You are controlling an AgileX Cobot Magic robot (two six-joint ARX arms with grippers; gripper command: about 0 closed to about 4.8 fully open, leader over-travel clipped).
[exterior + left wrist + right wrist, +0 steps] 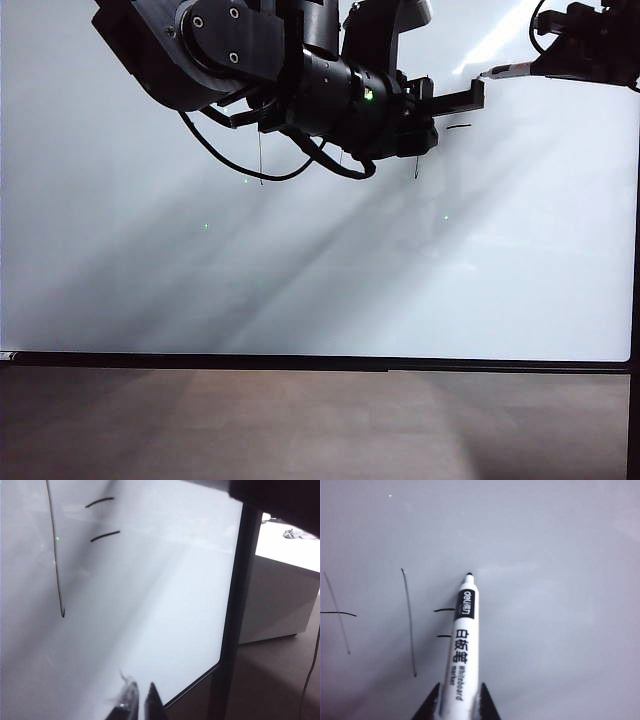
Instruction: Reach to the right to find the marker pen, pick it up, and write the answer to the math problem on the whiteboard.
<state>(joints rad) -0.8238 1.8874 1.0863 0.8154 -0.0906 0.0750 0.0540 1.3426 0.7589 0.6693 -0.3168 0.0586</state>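
The whiteboard [320, 280] fills most of the exterior view. The math problem [409, 622] is thin black strokes ending in an equals sign [444, 611]. My right gripper [460, 686] is shut on the marker pen [465, 645], a white barrel with black print. Its dark tip [469, 575] sits just beside the equals sign; whether it touches the board I cannot tell. In the exterior view that pen [505, 70] is at the top right, held by the right gripper [535, 68]. My left gripper [478, 95] hangs just below it, fingers together and empty [140, 696]. No answer shows on the board.
A thin black frame [320, 362] borders the board, with a brown surface [300, 420] below it. In the left wrist view a white cabinet [280, 595] stands beyond the board's side frame [235, 605], and a thin cable [311, 680] hangs near it.
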